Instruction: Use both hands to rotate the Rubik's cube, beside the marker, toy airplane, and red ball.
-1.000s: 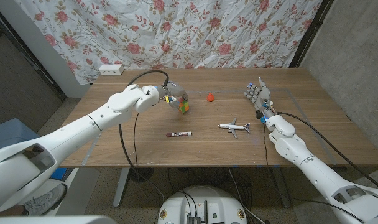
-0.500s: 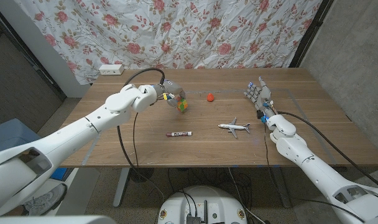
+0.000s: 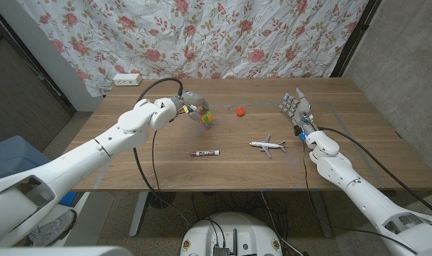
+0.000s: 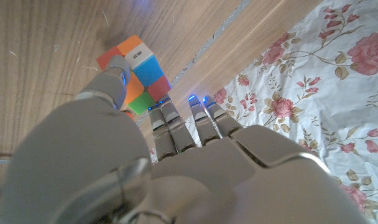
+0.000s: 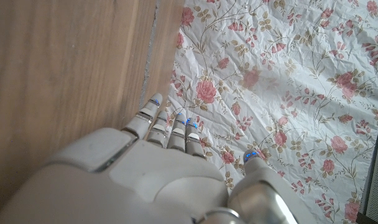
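Your left hand point(image 3: 191, 105) has the Rubik's cube point(image 3: 208, 119) gripped, pinched between the thumb and two fingertips, cube held out beyond the palm toward the table's point(image 3: 237, 167) back middle. Your right hand point(image 3: 295, 110) is holding nothing, fingers straight and apart, well off to the right.

From my head I look down over the wooden table point(image 3: 230, 167), both arms coming in from the bottom corners, the flowered curtain point(image 3: 223, 35) at the far edge. My left wrist camera sits close behind my left hand point(image 4: 145, 162), facing along it to the Rubik's cube point(image 4: 134, 71), tabletop and curtain. My right wrist camera looks past my right hand point(image 5: 158, 174) at wood and that same curtain.
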Controlling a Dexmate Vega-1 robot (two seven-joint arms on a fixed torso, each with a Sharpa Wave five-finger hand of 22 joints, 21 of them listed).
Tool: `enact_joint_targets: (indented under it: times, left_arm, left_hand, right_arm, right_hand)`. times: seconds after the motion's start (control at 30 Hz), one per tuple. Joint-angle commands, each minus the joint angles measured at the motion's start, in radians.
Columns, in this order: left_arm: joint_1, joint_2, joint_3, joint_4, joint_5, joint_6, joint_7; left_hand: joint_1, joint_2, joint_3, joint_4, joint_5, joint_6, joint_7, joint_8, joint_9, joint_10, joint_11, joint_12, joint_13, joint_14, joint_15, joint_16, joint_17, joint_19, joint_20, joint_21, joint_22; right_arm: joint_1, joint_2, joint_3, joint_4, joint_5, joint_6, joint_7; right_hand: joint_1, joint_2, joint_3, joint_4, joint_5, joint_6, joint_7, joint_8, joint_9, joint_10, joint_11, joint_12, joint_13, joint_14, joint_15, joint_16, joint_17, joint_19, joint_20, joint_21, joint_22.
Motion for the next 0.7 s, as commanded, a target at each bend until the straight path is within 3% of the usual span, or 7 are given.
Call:
enact_joint_targets:
  times: [0.03, 0.7]
  left_arm:
    - [0.05, -0.002, -0.03, -0.029, -0.054, 0.099, 0.038]
    - [0.119, -0.03, -0.084, -0.047, -0.25, 0.225, 0.159]
  left_hand:
    - [-0.012, 0.0, -0.006, 0.001, 0.0, 0.006, 0.008, -0.002, 0.0, 0.011, 0.001, -0.006, 0.006, 0.009, -0.085, 0.005, 0.002, 0.003, 0.006, -0.001, 0.002]
    - [-0.018, -0.001, -0.017, 0.003, 0.0, 0.013, 0.012, -0.006, 0.001, 0.015, 0.002, -0.009, 0.007, 0.018, -0.087, 0.004, 0.002, 0.003, 0.009, -0.002, 0.003]
  right_arm:
    - [-0.007, -0.006, 0.002, -0.011, -0.004, -0.003, -0.009]
    - [0.011, -0.005, -0.006, 0.011, -0.017, -0.001, -0.003]
  right_hand:
    - [0.0, -0.001, 0.003, -0.002, 0.004, 0.005, 0.001, 0.003, 0.001, 0.006, 0.007, 0.004, 0.002, 0.001, 0.003, 0.007, 0.003, 0.001, 0.006, 0.005, 0.001]
    - [0.001, 0.0, 0.004, -0.002, 0.005, 0.006, -0.001, 0.003, 0.001, 0.006, 0.006, 0.004, 0.002, 0.001, 0.003, 0.007, 0.003, 0.001, 0.005, 0.005, 0.001]
